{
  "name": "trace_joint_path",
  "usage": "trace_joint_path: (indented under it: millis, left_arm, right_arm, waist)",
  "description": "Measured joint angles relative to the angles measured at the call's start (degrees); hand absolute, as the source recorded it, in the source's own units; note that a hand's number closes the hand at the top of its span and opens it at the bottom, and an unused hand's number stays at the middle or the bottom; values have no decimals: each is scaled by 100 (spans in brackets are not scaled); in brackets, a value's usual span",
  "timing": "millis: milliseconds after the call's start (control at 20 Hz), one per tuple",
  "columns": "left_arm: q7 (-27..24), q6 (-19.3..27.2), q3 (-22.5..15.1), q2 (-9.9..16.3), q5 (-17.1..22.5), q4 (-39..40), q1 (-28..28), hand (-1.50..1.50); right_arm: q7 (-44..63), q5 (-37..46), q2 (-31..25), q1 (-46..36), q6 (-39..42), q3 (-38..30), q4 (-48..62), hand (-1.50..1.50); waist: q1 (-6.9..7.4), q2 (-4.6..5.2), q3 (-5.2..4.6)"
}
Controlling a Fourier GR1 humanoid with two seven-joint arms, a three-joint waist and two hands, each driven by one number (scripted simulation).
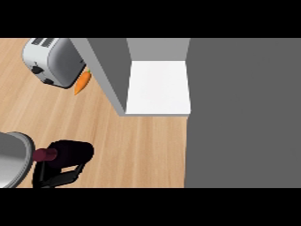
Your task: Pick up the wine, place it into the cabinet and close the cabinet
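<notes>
Wooden bench (133, 145) takes up most of the left and middle of the head view. A broad grey cabinet door (250, 114) stands open, covering the whole right side. Beside it the cabinet (110, 75) shows a grey side wall and a white inner shelf (158, 86), bare where visible.

Lower left edge: part of a large grey round pot or lid (3, 156), cut off by the frame.

Upper left: a silver toaster (51, 62) lies at an angle on the bench, with an orange carrot (81, 83) just beside its lower right corner, next to the cabinet wall.

The wine (66, 152), a dark bottle with a maroon cap pointing left, sits at lower left, touching or just beside the pot's rim, well apart from the cabinet.

One black hand (58, 174) reaches up from below, fingers curled round the bottle's body. Which hand it is, I cannot tell for certain; it shows at the left.
</notes>
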Motion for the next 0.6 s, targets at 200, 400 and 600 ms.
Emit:
trace_joint_path:
  millis: [200, 400, 600]
  left_arm:
    - [11, -18, -112, -154, 99, -572, 401, 150]
    - [150, -107, -390, -347, 93, -1141, 742, 150]
    - [425, -205, -798, -650, 157, -2021, 1301, 150]
  right_arm:
    - [-26, 49, 1, 7, 15, 6, 49, -150]
    - [-104, 23, 3, 36, 58, -39, 114, -150]
    - [-157, 36, 17, -85, 23, -92, 292, -150]
  waist:
    - [13, -1, -1]
    - [15, 14, -13]
    - [47, 33, -47]
